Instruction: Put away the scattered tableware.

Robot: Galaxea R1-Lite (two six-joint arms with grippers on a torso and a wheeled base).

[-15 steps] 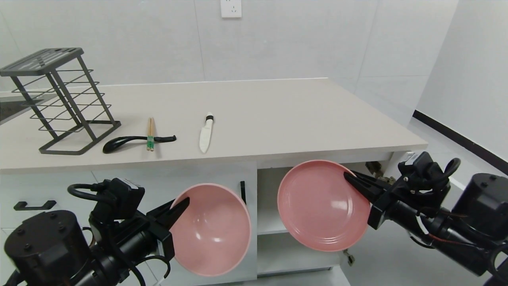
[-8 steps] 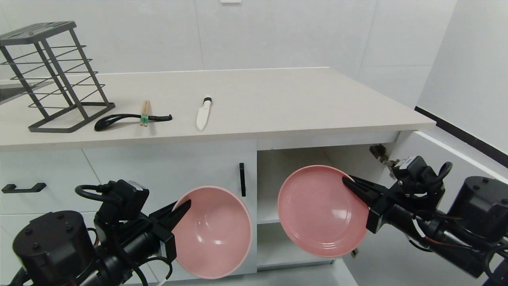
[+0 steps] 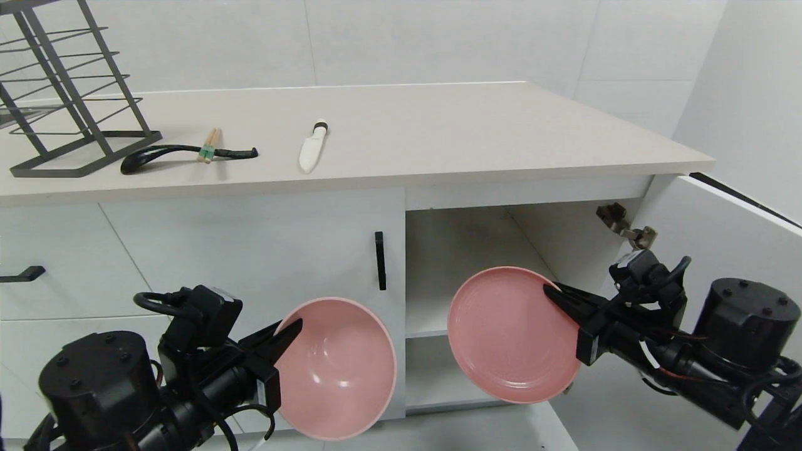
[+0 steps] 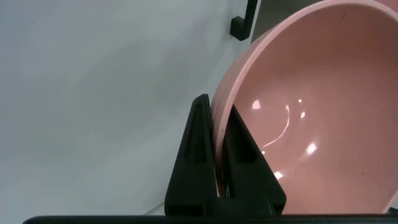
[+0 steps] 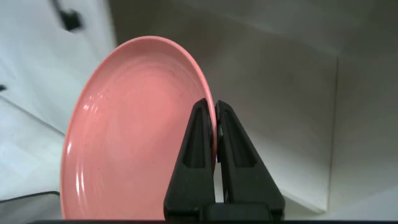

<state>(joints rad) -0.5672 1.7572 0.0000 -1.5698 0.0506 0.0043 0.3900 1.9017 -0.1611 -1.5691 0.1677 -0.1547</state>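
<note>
The left claw is clenched on the rim of the pink bowl, held before the closed cabinet door, while the right claw grips the pink plate by its rim at the open cabinet beneath the worktop.

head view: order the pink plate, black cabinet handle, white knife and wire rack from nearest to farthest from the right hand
1. pink plate: gripped at its rim by the right hand.
2. black cabinet handle: on the closed door, to the hand's left.
3. white knife: up on the countertop.
4. wire rack: far left end of the countertop.
</note>
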